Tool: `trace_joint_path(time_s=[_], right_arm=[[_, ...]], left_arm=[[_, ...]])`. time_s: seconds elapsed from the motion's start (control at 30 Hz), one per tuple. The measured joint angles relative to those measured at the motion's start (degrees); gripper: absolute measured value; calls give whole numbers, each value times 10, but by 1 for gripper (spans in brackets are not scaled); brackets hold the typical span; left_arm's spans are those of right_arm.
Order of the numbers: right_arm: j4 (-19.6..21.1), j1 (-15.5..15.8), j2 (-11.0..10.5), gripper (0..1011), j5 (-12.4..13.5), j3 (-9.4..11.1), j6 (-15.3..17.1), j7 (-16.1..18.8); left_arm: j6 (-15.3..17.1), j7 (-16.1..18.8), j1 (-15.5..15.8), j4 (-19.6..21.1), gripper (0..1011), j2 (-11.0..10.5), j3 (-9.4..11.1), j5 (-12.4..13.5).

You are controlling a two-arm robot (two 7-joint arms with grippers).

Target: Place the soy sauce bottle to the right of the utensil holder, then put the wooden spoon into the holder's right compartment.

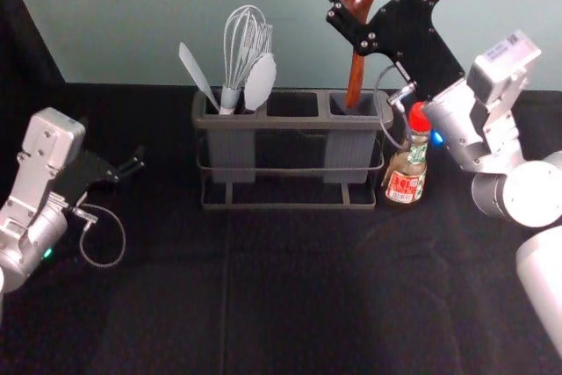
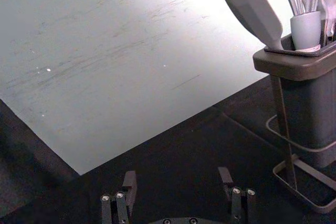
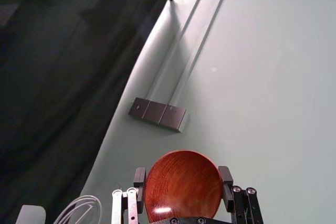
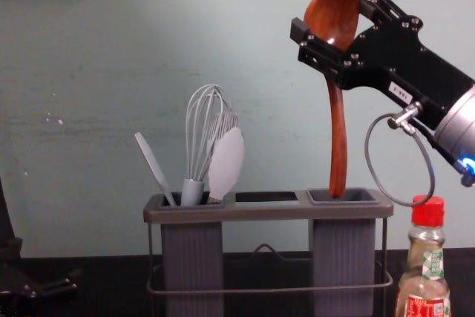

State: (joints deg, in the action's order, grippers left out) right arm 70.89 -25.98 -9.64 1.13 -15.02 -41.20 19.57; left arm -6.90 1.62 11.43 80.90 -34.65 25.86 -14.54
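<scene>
- One wooden spoon (image 4: 338,135) hung nearly upright in the right gripper (image 4: 330,15), which was closed around its bowl above the right compartment (image 4: 343,265); that hold left the whole handle free to lead downwards.
- The handle's lower end was at the compartment's mouth, within the rim as the chest view showed it; how deep it reached could not be told. The next move probably called for a straight lowering, then a release.
- The soy sauce bottle (image 1: 406,177) stood upright on the bench (image 1: 290,305), just beside the right end of the utensil holder (image 4: 267,213), so the first placing looked done.
- The right arm came in from the right, above the bottle, and its looped cable (image 4: 369,155) hung near the red cap (image 4: 428,211); a careless descent might have snagged or tipped it.
- The whisk (image 4: 192,191) and a pale spatula (image 4: 226,165) leaned in the left compartment (image 4: 192,265), well apart from the spoon's path.
- The left gripper (image 2: 177,174) was parked left of the holder, its fingers spread wide around nothing, since this step seemed to need only one arm.
</scene>
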Motion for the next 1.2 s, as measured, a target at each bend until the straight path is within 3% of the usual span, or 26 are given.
trace_joint_path(time_s=[0.33,1.2], right_arm=[[-57,-7,18,842,5,8,-49,14],[-109,17,32,842,-2,23,-73,29]], left_arm=[[0,0,0,0,1011,0,0,0],[0,0,0,0,1011,0,0,0]])
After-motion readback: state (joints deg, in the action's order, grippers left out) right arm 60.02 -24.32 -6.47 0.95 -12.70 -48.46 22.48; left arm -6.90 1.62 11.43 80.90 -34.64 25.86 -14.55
